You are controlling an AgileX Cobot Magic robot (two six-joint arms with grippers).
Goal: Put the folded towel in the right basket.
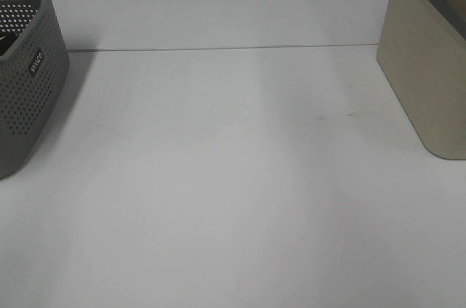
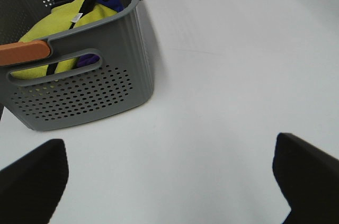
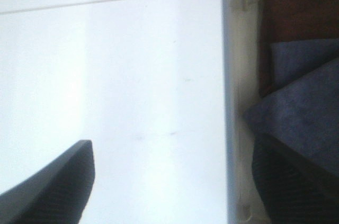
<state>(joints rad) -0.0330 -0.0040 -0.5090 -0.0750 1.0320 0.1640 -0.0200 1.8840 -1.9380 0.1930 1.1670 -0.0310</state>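
Observation:
A folded blue-grey towel (image 3: 302,107) lies inside the beige right basket (image 1: 426,68), on top of a dark red towel (image 3: 299,17). It shows only in the right wrist view, past the basket's rim (image 3: 229,75). My right gripper (image 3: 172,187) is open and empty. It straddles that rim, with one finger over the table and the other over the towel. My left gripper (image 2: 169,181) is open and empty above the table, near the grey left basket (image 2: 100,91). Neither gripper shows in the exterior high view.
The grey perforated basket (image 1: 29,82) stands at the table's left edge. It holds a yellow-green cloth (image 2: 63,23) and something purple, and an orange bar (image 2: 24,52) sits at its rim. The white table (image 1: 233,177) lies between the baskets.

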